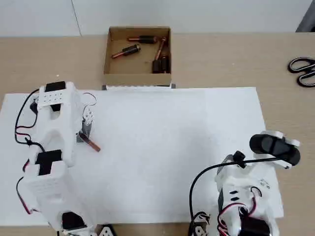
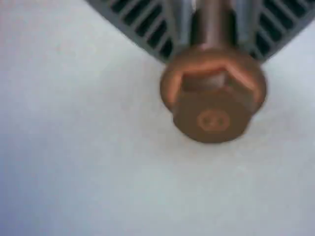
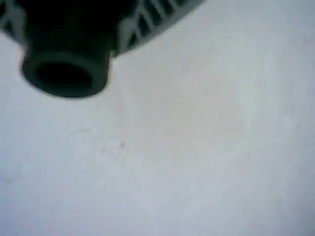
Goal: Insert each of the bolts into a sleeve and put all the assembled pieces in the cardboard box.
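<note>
My left gripper point(image 1: 85, 133) is clamping the copper bolt point(image 2: 212, 101), my right gripper point(image 3: 74, 22) the black sleeve point(image 3: 66, 73); I am fearing that tilted axes could jam them.

A small robotics lab or maker's workbench.
The left arm point(image 1: 55, 132) and right arm point(image 1: 246, 189), white shells with exposed red and black wires, sit low in frame on a white sheet point(image 1: 172, 142) over a wooden table point(image 1: 221, 59); scissors point(image 1: 302, 72) at right edge, cardboard box point(image 1: 138, 78) top centre.
</note>
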`<state>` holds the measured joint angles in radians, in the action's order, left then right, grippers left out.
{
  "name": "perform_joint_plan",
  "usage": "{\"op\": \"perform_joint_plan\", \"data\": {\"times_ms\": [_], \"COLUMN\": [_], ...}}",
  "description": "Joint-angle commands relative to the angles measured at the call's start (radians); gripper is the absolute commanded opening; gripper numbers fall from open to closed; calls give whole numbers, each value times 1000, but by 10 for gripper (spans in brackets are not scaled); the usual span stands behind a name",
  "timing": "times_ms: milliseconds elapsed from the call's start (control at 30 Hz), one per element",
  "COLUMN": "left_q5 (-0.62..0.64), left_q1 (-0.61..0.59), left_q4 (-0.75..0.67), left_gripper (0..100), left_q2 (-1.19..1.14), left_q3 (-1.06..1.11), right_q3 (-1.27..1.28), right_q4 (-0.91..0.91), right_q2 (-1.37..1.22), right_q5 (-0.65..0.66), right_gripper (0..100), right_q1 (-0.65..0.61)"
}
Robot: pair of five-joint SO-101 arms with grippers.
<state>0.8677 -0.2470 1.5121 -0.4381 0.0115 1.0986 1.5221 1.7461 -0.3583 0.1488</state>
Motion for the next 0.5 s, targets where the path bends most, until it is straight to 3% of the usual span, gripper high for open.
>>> {"op": "perform_joint_plan", "data": {"times_ms": [0, 167, 467], "left_q5": [0, 0, -94], "left_q1": [14, 75, 137], "left_q4": [46, 236, 216], "left_gripper": [5, 5, 5], "left_q2": [-51, -51, 212], "left_q3": [-36, -248, -400], "right_q3": [-14, -107, -181], "right_q4": [-25, -41, -33], "right_q2": [4, -5, -19], "right_q5": [9, 12, 87], "right_gripper": [3, 3, 3], "right_q1": [7, 5, -113]}}
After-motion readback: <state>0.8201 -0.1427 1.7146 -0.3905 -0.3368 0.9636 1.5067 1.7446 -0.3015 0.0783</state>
